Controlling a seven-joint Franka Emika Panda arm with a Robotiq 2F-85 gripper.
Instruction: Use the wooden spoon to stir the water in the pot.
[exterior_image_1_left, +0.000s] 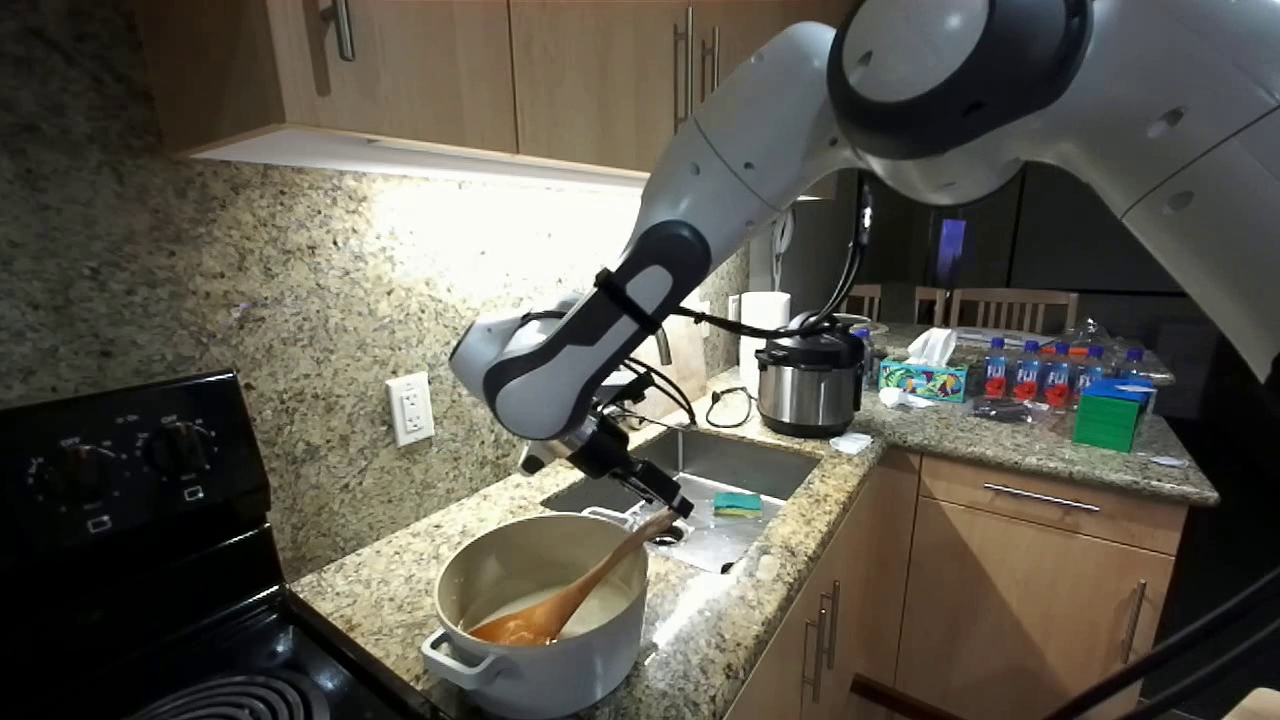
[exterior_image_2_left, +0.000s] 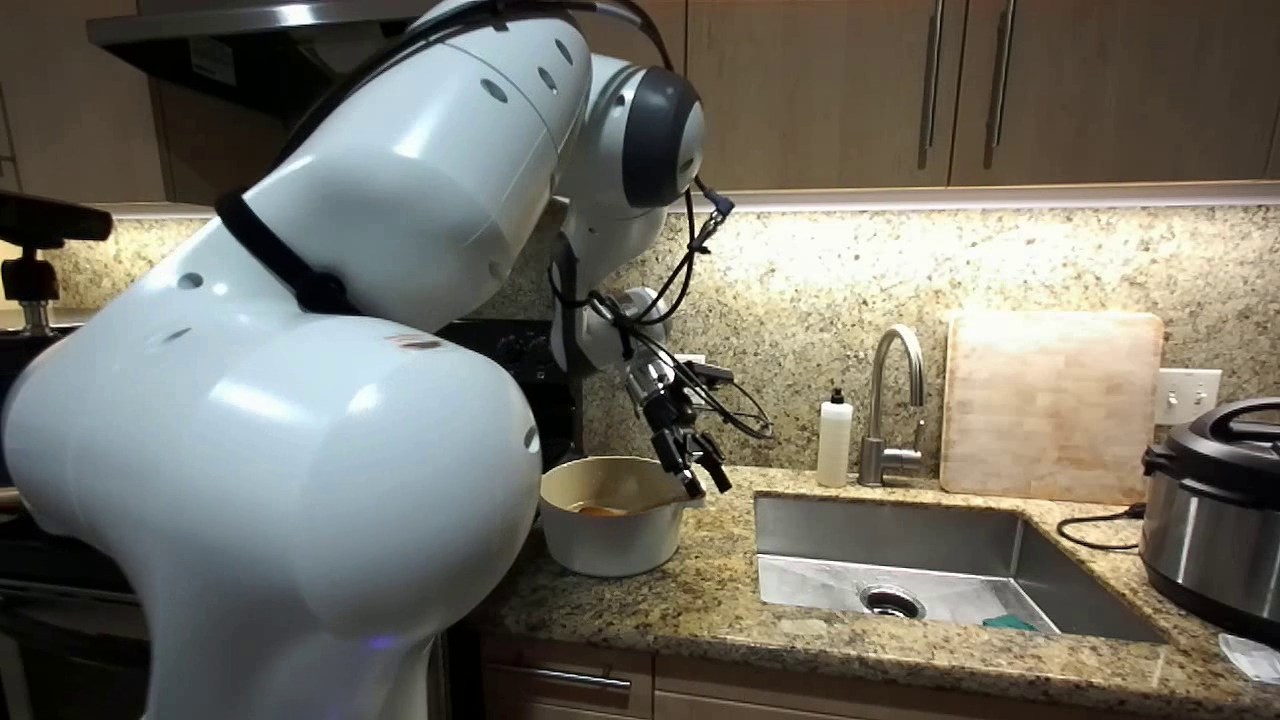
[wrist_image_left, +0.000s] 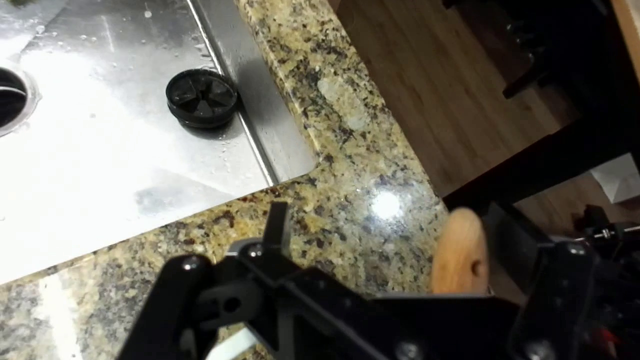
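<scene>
wrist view: pincer (wrist_image_left: 392, 230) spread wide, gripping nothing; wooden spoon (wrist_image_left: 460, 255) has its handle end between the jaws, nearer one, bowl inside the cream pot (exterior_image_1_left: 580, 680). risk: an off-centre closing could knock the ungripped handle, rolling it along the rim.

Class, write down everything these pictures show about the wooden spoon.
The wooden spoon looks like plain wood, tan along its long handle and more orange at the bowl. A small hole shows near the rounded handle end. It sits tilted, bowl down inside the pale pot, handle slanting up and out, apparently propped on the pot's edge. In the wrist view, the handle end shows between the open jaws of the gripper, nearer one; contact there is unclear.
</scene>
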